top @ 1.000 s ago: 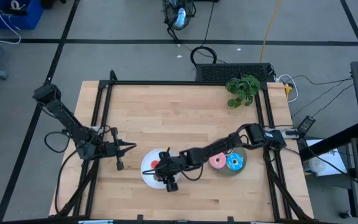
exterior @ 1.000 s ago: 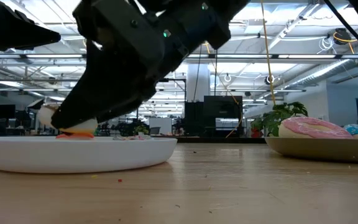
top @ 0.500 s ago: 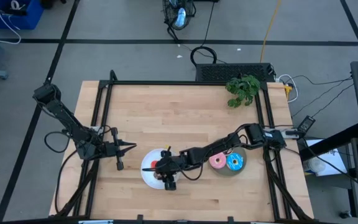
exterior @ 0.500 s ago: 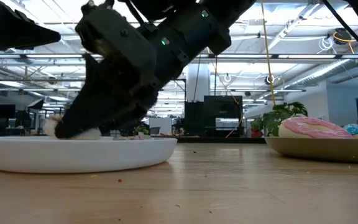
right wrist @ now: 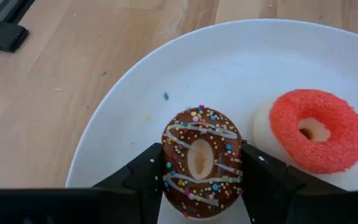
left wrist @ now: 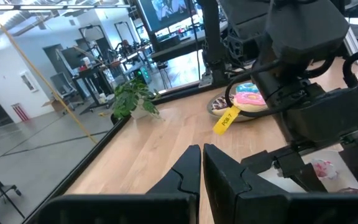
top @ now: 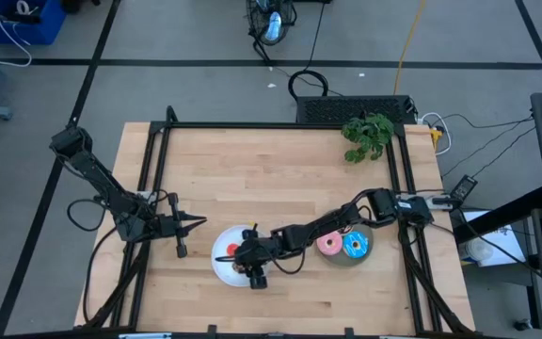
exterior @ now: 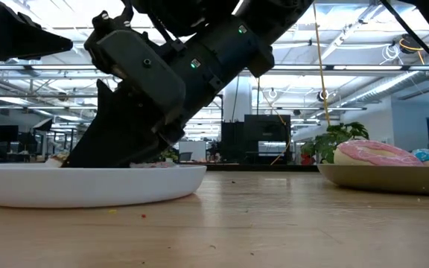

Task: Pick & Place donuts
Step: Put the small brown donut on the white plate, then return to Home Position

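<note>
Wooden table (top: 252, 169): white plate (top: 222, 265) near front, grey plate (top: 344, 258) right, plant (top: 367, 135) at back.

Right arm (top: 327, 224) bars the way between white plate (top: 222, 254) and grey plate (top: 365, 254)

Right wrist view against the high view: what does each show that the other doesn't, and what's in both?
Only the right wrist view shows the chocolate sprinkled donut between the right gripper jaws, beside the red donut.

Only the high view shows the left gripper waiting shut off the plate's left, the pink donut and blue donut on the grey plate, and the plant.

Both show the white plate and the wooden table.
</note>
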Motion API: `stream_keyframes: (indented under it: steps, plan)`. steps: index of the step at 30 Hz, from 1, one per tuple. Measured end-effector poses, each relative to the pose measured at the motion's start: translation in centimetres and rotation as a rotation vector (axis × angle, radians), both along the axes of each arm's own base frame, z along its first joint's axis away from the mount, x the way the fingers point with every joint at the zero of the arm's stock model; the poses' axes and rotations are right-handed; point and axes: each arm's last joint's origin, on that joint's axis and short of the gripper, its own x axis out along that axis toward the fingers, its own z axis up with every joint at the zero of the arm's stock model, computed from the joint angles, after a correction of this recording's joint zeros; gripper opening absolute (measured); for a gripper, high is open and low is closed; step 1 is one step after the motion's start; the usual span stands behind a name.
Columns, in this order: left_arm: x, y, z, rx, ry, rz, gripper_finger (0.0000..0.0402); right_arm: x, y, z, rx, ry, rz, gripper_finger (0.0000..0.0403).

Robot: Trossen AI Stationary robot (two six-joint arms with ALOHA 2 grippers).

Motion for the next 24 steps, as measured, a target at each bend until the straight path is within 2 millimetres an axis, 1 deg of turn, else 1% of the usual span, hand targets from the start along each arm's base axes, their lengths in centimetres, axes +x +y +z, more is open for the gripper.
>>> stream_keyframes:
  steps: [3,9,13,18,21,24]
  plan:
    - [0.0,0.0,0.0,0.001,0.001,0.0,0.0026,0.0,0.1,0.0,0.021,0.004,0.016,0.0193]
    - [0.0,0.0,0.0,0.001,0.001,0.0,0.0026,0.0,0.1,0.1,0.028,0.005,0.011,0.0269]
    - [0.0,0.0,0.0,0.005,0.002,0.0,0.0026,0.0,0.1,0.2,0.025,0.004,0.007,0.0303]
    - [0.0,0.0,0.0,0.005,0.002,0.0,0.0026,0.5,0.2,1.2,0.018,-0.017,0.016,0.0313]
    - [0.0,0.0,0.0,0.008,0.002,0.0,0.0026,0.4,0.2,2.4,0.007,-0.024,0.025,0.031]
    - [0.0,0.0,0.0,0.009,0.002,0.0,0.0026,-0.1,-0.1,4.3,0.002,-0.019,0.024,0.0309]
